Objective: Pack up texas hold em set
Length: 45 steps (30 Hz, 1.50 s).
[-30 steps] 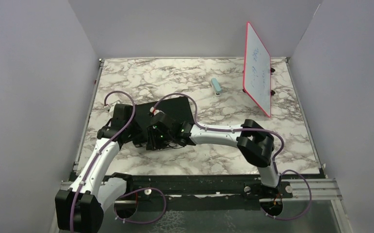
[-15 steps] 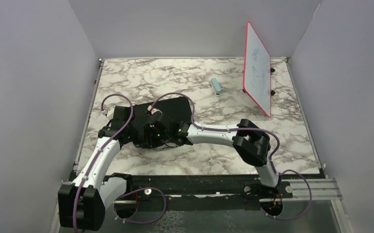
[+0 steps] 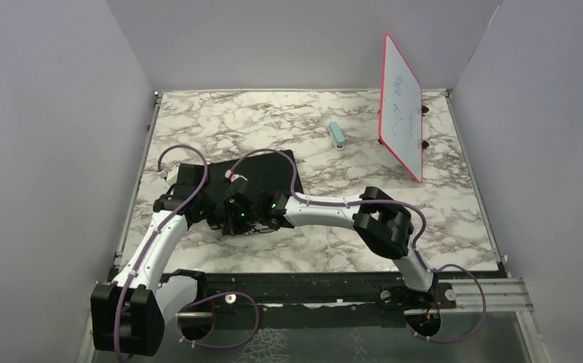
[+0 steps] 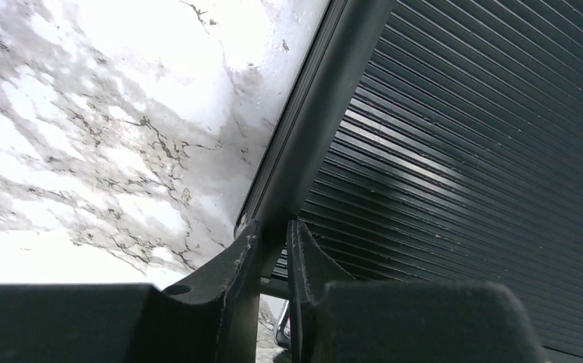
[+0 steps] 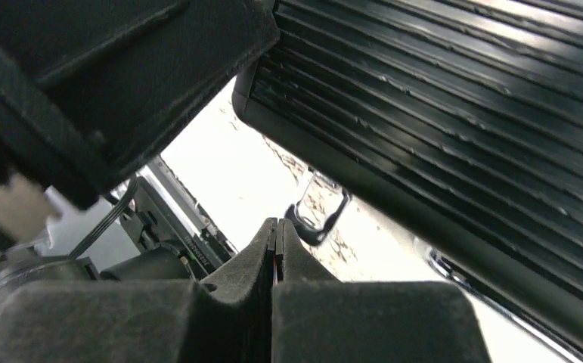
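On the marbled table (image 3: pixel 235 121) (grey walls (image 3: pixel 46 113) around), the left gripper (image 4: pixel 273 228) is nearly shut over the briefcase (image 4: pixel 462 151) rim, right gripper (image 5: pixel 275 224) pressed together.

- The marble-patterned table (image 3: pixel 333 242), white with grey veining, carries three things.
- A closed black briefcase (image 3: pixel 269 174) lies flat on its left half, nearer the front edge than the back.
- A pale blue block (image 3: pixel 336 135) lies behind and right of the briefcase, well apart.
- A red-framed whiteboard (image 3: pixel 401 106) stands upright farther right of the briefcase, near the back right corner.
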Tool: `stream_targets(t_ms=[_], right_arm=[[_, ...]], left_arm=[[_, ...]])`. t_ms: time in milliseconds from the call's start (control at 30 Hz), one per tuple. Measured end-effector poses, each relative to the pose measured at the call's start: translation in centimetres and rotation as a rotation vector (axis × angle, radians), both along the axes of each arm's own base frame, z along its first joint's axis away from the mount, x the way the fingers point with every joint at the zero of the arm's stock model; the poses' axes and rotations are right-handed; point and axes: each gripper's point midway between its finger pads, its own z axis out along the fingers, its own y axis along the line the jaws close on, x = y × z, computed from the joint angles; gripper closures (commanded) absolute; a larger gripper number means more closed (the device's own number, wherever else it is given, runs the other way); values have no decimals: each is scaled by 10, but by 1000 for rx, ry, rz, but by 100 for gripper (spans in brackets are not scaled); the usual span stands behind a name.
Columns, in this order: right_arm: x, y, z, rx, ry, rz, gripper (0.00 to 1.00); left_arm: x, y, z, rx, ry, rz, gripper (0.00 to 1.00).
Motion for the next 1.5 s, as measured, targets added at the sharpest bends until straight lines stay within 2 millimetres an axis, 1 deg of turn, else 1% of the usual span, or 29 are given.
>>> stream_targets(t_ms=[67, 167, 233, 300, 500, 633, 700, 833, 1033, 1167, 1333, 1400, 1500], right_arm=[[2, 5, -4, -14, -5, -3, 99], [15, 15, -10, -39, -33, -33, 99], [19, 24, -7, -32, -34, -38, 99], [22, 24, -6, -44, -45, -53, 99], [22, 21, -9, -56, -53, -70, 99], [21, 16, -6, -50, -55, -71, 90], [18, 9, -5, -59, -53, -68, 88], [20, 1, -3, -65, -45, -70, 89], [14, 1, -4, -67, -16, -45, 90], [9, 0, -4, -74, 7, -37, 96], [4, -2, -14, -86, 61, -57, 99], [2, -6, -24, -111, 84, -66, 99], [-3, -15, -48, -175, 119, -73, 99]], left_arm=[[0, 0, 0, 0, 4, 0, 82], [0, 1, 1, 5, 15, -4, 82], [1, 1, 1, 8, 23, -8, 81], [1, 1, 2, 11, 34, -14, 81], [7, 0, 4, 8, 41, -30, 81], [7, -1, 4, 6, 44, -37, 81], [7, -1, 4, 4, 44, -41, 80], [7, -2, 5, -2, 37, -44, 80], [7, -2, 5, -2, 35, -47, 80], [7, -2, 5, -2, 34, -47, 80], [7, -2, 4, -1, 35, -49, 80], [7, -2, 4, -1, 35, -50, 80], [8, -2, 5, -1, 34, -51, 80]])
